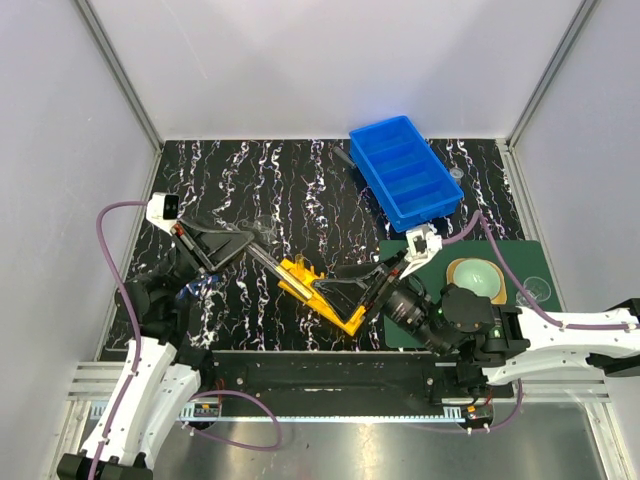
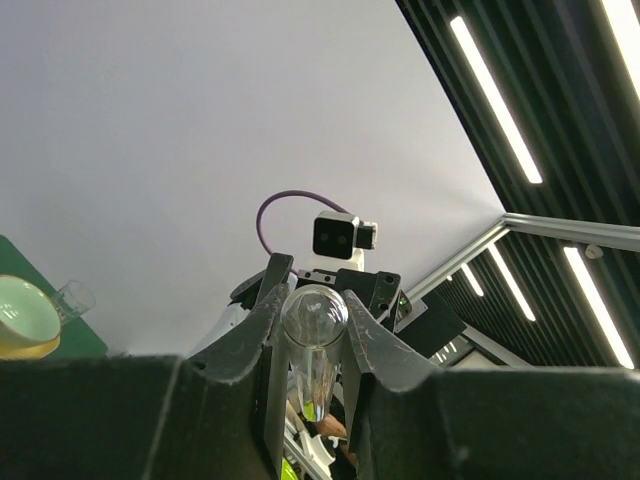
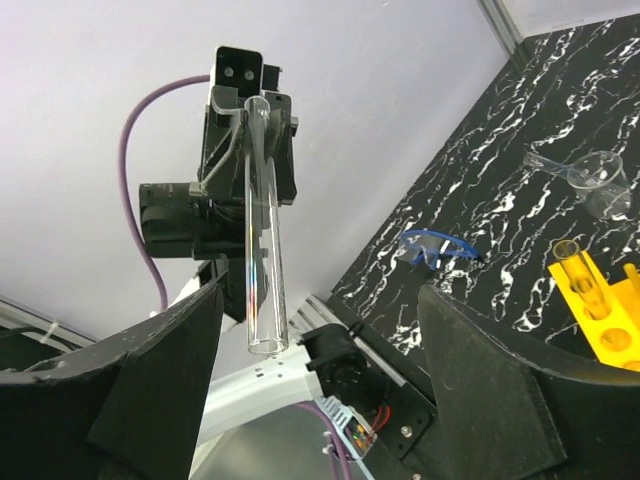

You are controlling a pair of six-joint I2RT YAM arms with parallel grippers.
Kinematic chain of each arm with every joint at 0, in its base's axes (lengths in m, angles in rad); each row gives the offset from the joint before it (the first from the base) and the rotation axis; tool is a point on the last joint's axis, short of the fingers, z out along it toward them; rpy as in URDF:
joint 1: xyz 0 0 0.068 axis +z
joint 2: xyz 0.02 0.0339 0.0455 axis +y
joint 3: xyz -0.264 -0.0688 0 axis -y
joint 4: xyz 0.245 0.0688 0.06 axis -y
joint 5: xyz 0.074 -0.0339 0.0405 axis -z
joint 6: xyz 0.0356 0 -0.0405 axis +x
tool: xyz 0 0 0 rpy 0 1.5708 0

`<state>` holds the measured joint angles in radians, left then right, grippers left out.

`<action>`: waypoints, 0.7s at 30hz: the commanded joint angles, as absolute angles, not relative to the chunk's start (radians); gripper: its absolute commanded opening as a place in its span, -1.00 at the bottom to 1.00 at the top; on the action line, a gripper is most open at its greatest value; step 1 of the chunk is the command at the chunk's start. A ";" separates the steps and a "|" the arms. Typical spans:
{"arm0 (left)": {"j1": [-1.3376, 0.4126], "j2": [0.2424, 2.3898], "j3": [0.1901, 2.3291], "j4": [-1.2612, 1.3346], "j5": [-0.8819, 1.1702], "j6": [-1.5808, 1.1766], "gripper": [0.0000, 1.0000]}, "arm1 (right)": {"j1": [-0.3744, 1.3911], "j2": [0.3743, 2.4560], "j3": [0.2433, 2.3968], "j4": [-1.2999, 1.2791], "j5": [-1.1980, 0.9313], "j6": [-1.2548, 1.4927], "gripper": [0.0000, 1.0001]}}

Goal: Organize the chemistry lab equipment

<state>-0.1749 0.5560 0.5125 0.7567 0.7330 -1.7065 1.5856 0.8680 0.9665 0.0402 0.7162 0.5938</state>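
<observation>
A clear glass tube point(image 2: 313, 335) is pinched between the fingers of my left gripper point(image 2: 313, 300), which is shut on it. In the top view my left gripper point(image 1: 252, 244) holds the tube point(image 1: 270, 258) slanting toward the yellow rack point(image 1: 322, 297). My right gripper point(image 1: 328, 291) hovers over the rack with its jaws wide apart. In the right wrist view the tube point(image 3: 262, 230) hangs with its open end between the spread fingers of my right gripper point(image 3: 320, 375), touching neither. The yellow rack point(image 3: 595, 300) shows at the right edge. The blue divided bin point(image 1: 405, 172) stands at the back right.
A dark green mat point(image 1: 400, 325) at the front right carries a pale green bowl on a tan disc point(image 1: 477, 276) and a small clear beaker point(image 1: 535, 290). Blue safety glasses point(image 3: 435, 248) and a clear glass piece point(image 3: 600, 180) lie on the black marbled tabletop point(image 1: 300, 190).
</observation>
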 commanded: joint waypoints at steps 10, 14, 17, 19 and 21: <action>-0.169 0.584 0.488 1.008 0.675 -1.815 -1.00 | 1.588 0.997 1.084 0.163 0.664 0.612 0.48; -0.169 0.601 0.489 1.060 0.663 -1.825 -1.00 | 1.588 1.012 1.097 0.164 0.657 0.614 0.37; -0.169 0.612 0.489 1.083 0.664 -1.835 -1.00 | 1.586 1.014 1.101 0.164 0.652 0.614 0.30; -0.169 0.614 0.486 1.088 0.664 -1.838 -1.00 | 1.588 1.017 1.104 0.163 0.650 0.612 0.24; -0.167 0.614 0.485 1.089 0.663 -1.838 -1.00 | 1.588 1.023 1.109 0.164 0.646 0.612 0.14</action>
